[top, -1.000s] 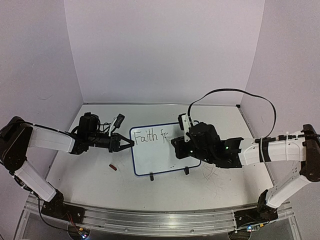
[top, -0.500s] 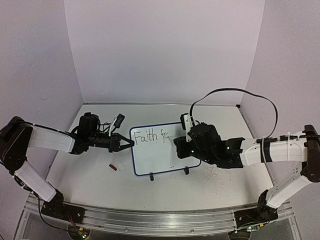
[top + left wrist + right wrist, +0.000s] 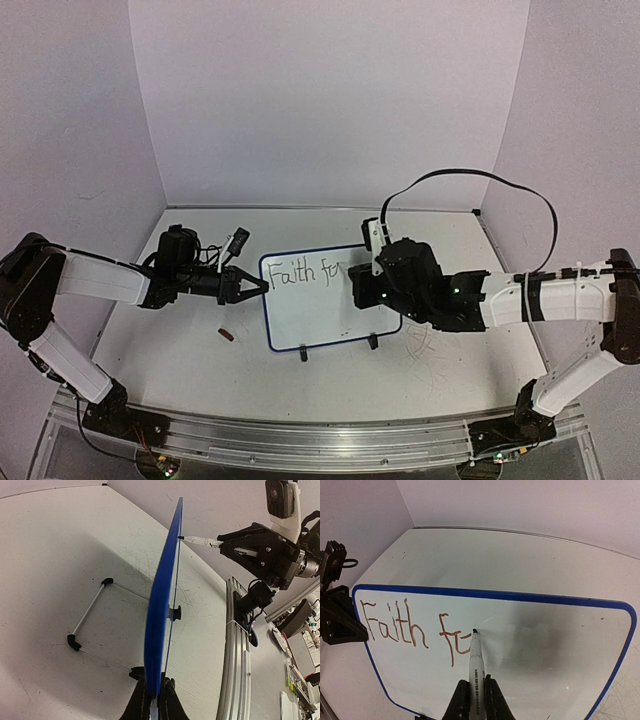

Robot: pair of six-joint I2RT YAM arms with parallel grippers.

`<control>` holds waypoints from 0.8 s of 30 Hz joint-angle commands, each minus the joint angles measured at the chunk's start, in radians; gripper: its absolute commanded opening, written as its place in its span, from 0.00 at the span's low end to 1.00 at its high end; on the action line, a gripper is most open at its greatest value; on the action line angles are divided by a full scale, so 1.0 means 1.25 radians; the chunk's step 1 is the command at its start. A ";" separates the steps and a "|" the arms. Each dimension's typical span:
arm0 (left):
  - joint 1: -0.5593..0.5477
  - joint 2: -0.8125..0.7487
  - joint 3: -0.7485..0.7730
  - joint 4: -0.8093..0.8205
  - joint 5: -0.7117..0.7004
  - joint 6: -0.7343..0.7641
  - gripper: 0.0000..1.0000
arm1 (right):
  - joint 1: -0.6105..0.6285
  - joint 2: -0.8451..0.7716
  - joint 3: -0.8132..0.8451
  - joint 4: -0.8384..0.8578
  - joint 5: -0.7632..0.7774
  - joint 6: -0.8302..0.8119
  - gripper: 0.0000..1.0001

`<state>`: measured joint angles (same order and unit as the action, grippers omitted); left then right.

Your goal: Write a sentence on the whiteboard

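My left end effector (image 3: pixel 156 695) clamped on the upright whiteboard (image 3: pixel 555 645) edge, my right end effector (image 3: pixel 476 686) gripping a marker (image 3: pixel 475 655), tip touching the board, just past the sentence (image 3: pixel 410 630), reading "Faith f".

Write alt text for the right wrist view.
The right tool holds a marker with its tip on the whiteboard, just after the reddish writing "Faith f" and an unfinished letter. At the far left, the left tool grips the board's blue-rimmed edge.
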<state>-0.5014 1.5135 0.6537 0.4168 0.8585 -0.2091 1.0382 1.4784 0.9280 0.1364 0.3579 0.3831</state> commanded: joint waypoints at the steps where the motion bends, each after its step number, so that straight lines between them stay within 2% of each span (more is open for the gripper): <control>1: -0.010 0.010 0.024 -0.023 -0.012 0.029 0.00 | -0.011 0.014 0.021 0.015 0.013 -0.001 0.00; 16: -0.010 0.013 0.029 -0.025 -0.012 0.030 0.00 | 0.000 -0.026 -0.044 -0.022 -0.021 0.050 0.00; 24: -0.010 0.013 0.028 -0.028 -0.014 0.030 0.00 | 0.000 -0.070 -0.044 -0.022 -0.019 0.031 0.00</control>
<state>-0.5014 1.5154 0.6548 0.4160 0.8591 -0.2074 1.0393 1.4483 0.8799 0.1126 0.3213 0.4320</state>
